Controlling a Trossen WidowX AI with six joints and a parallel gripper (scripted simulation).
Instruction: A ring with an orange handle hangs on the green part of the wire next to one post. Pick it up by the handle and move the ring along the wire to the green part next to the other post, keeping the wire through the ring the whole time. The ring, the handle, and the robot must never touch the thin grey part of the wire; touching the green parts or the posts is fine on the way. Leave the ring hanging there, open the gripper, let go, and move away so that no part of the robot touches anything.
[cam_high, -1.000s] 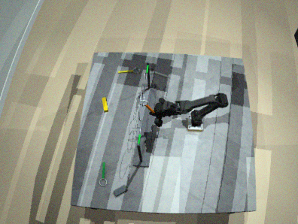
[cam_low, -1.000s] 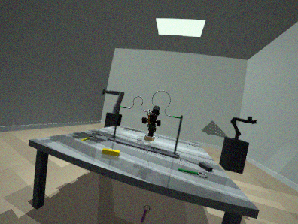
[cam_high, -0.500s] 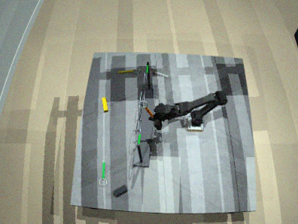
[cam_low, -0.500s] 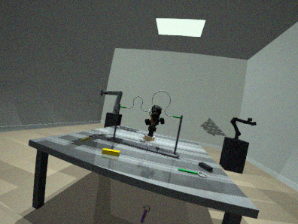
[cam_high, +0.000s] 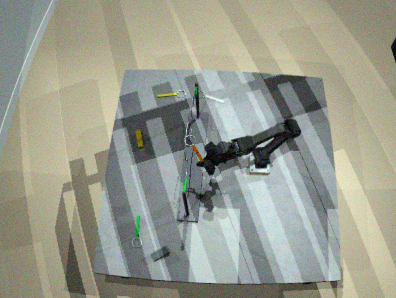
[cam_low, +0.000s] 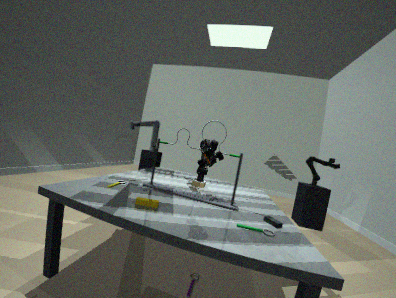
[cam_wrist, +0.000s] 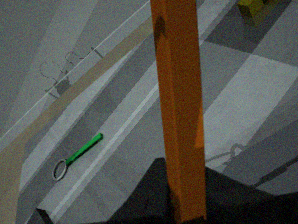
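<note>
The gripper (cam_high: 204, 159) is clamped on the orange handle (cam_high: 198, 153), and the ring (cam_high: 189, 139) sits mid-wire, between the far post (cam_high: 197, 101) and the near post (cam_high: 186, 204). Judging from the top view, the ring is over the thin grey wire (cam_low: 214, 123), so the carry should follow each bend, keeping the wire centred in the ring. Aim for the green part (cam_high: 185, 184) beside the near post, above the bench (cam_high: 280, 240). Only 1 loop looks left.

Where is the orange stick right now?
The orange handle is pinched in the robot's hand, up over the middle of the table between the two posts. In the wrist view it stands straight up the middle of the picture.
</note>
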